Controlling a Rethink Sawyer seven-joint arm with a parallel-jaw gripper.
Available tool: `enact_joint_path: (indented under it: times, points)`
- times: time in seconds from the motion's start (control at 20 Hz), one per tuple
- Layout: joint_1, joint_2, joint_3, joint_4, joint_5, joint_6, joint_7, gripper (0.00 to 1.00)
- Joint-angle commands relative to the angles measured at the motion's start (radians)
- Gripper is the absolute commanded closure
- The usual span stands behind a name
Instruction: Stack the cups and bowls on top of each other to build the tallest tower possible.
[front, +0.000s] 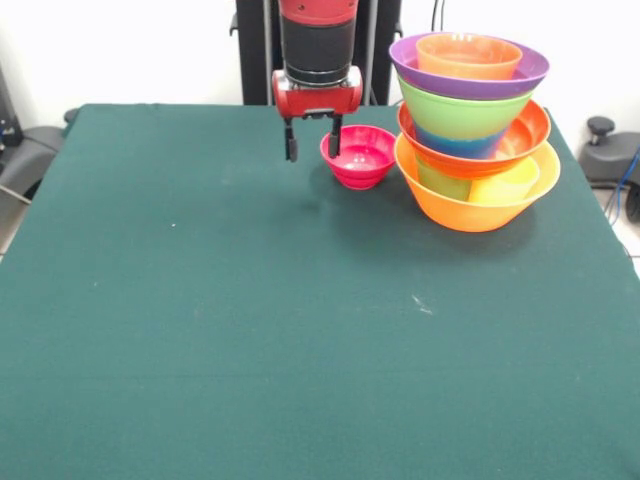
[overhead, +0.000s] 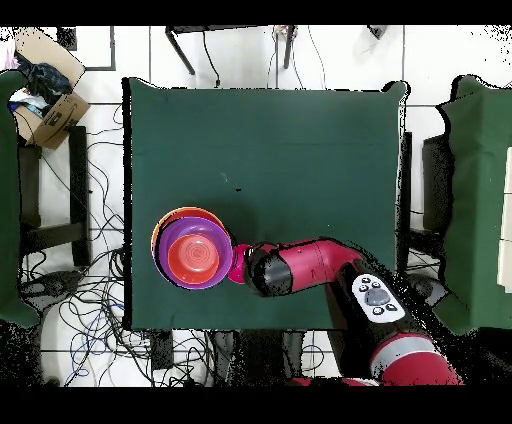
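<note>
the tower (front: 472, 130) is nearly whole: it stands toward the far right of the green table (front: 250, 340) in the front view, and almost every piece seems to be in it. only the small pink bowl (front: 358, 156) sits apart, upright on the cloth just beside the tower's base, so by my reckoning one piece is left to place.

from the bottom up, the big orange bowl (front: 478, 193) is the widest piece and holds a yellow cup (front: 508, 183) and a green cup (front: 442, 180), seen over its near rim. above them rests the wide red-orange bowl (front: 520, 137), then the big lime green bowl (front: 466, 113) with something blue (front: 458, 143) showing low through it (likely the small blue bowl, though i cannot be sure). the purple bowl (front: 470, 80) sits on that, and the small orange bowl (front: 468, 56) is nested in it at the very top. a purple cup i cannot make out anywhere; it may be hidden inside.

the pink bowl looks empty.

the gripper (front: 312, 145) hangs just above the table beside the pink bowl, its two dark fingers spread and nothing between them; one finger is at or just over the bowl's near rim, and i cannot tell if it touches. from overhead the arm (overhead: 310, 268) covers most of that bowl, with the tower close beside it
</note>
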Motion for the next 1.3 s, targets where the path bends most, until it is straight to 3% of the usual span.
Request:
enact_joint_path:
  times: [0.05, 0.5, 1.3]
  points:
    - [-0.003, -0.008, 0.073, 0.024, -0.043, 0.007, -0.037, 0.00]
    - [0.008, 0.000, 0.056, 0.025, -0.055, -0.019, -0.015, 0.00]
    - [0.114, 0.043, -0.011, 0.045, -0.073, -0.120, 0.069, 0.00]
